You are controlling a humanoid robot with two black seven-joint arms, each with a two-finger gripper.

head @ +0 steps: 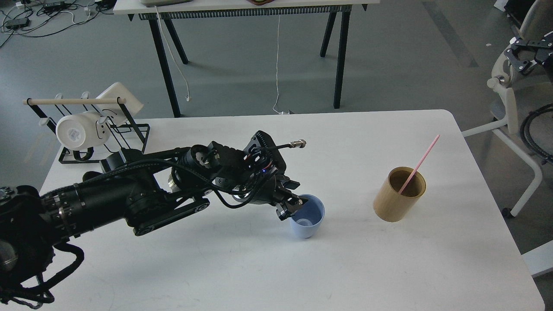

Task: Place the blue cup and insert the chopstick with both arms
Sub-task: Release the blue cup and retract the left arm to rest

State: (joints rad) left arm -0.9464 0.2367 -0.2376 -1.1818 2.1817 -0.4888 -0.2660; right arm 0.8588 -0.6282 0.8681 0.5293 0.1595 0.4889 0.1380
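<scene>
Tabletop: one white rounded tabletop (242,276), filling the lower frame.
Left arm: one black arm with cables, entering from the lower left and reaching to the centre.
Left hand (292,203): at the blue cup's left rim, one finger inside the mouth and one outside; whether it clamps the rim I cannot tell.
Blue cup: one small light-blue tapered cup without handle (307,222), upright on the tabletop just below frame centre.
Wooden holder: one tan wooden cylinder (398,196), right of the cup and apart from it.
Chopstick: one thin pink stick (421,162), standing in the cylinder, leaning to the upper right.
Rack: one black wire rack with a pale wooden rod (77,103), at the left edge, holding two white mugs.
Right hand (525,49): at the upper right edge, fingers spread apart, holding nothing.
Far table: one dark-legged table (242,6) along the top of the frame.
</scene>
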